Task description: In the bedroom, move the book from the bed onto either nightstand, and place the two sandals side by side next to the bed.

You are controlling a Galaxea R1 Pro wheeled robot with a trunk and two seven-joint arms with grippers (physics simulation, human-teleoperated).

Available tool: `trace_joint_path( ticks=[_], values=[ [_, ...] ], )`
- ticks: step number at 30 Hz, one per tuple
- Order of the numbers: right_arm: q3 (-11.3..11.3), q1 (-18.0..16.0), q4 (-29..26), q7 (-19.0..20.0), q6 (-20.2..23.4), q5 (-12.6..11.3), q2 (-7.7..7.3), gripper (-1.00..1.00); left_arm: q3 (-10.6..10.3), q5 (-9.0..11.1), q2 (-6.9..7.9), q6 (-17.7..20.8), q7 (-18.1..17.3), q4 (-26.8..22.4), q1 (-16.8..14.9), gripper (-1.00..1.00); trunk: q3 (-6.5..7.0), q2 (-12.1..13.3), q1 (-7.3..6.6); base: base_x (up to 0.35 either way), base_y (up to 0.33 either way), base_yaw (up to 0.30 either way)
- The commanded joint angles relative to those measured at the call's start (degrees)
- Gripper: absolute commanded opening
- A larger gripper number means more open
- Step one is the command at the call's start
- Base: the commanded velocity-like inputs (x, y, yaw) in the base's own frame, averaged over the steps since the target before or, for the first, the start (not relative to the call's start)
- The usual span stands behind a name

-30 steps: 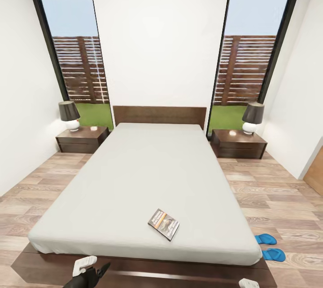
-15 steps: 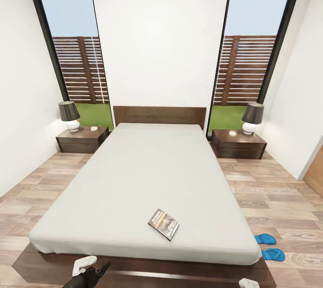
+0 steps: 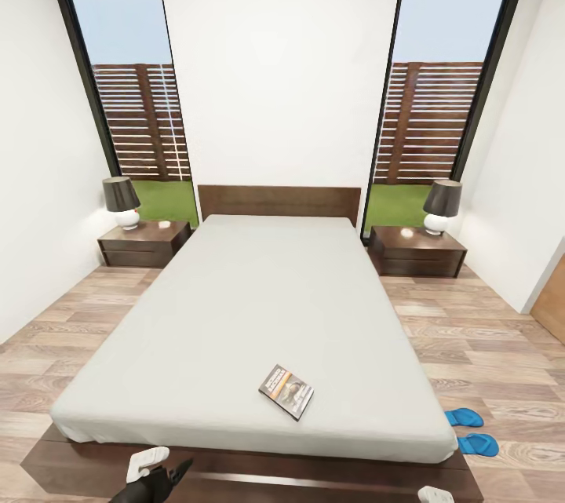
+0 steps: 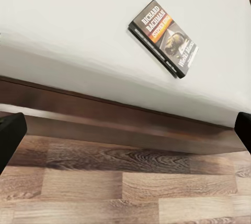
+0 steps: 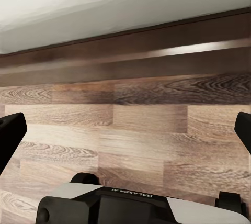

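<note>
Head view: The book (image 3: pixel 286 391) lay near the foot of the bed (image 3: pixel 259 307), both sandals (image 3: pixel 472 431) side by side on the floor by the bed's right corner. Nightstands (image 3: pixel 144 242) flanked the headboard. The left end effector (image 3: pixel 154 470) hung above the foot rail.
Left wrist view: The book (image 4: pixel 164 37) sat flat, cover up; fingers (image 4: pixel 10 137) stood spread, released, holding nothing.
Right wrist view: Fingers (image 5: pixel 10 135) splayed over floorboards, released.
Approach: A reach over the foot rail, pinching the book's near edge, looked soundest.
</note>
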Motion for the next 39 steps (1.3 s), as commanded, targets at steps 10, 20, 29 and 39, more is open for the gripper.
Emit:
trace_joint_path(
  ticks=[10, 20, 29, 39],
  values=[
    [0.1, -0.1, 0.0, 0.2, -0.1, -0.4, -0.02, 1.00, -11.8, 0.4, -6.97, 49.9, 2.5, -48.1, -3.1, 1.00, -0.13, -0.1, 0.03, 0.000, 0.000, 0.000],
    [0.1, -0.1, 0.0, 0.2, -0.1, -0.4, -0.02, 1.00, -12.6, 1.2, -18.70, 62.9, 23.2, -60.8, -13.2, 1.00, -0.13, -0.1, 0.03, 0.000, 0.000, 0.000],
    [0.1, -0.1, 0.0, 0.2, -0.1, -0.5, -0.02, 1.00, -12.8, 1.3, -19.29, 60.1, 25.1, -56.5, -13.9, 1.00, -0.13, -0.1, 0.03, 0.000, 0.000, 0.000],
    [0.1, -0.1, -0.1, 0.2, -0.1, -0.4, -0.02, 1.00, -12.8, 1.3, -19.16, 56.7, 25.0, -48.7, -14.0, 1.00, -0.13, -0.1, 0.03, 0.000, 0.000, 0.000]
  ],
)
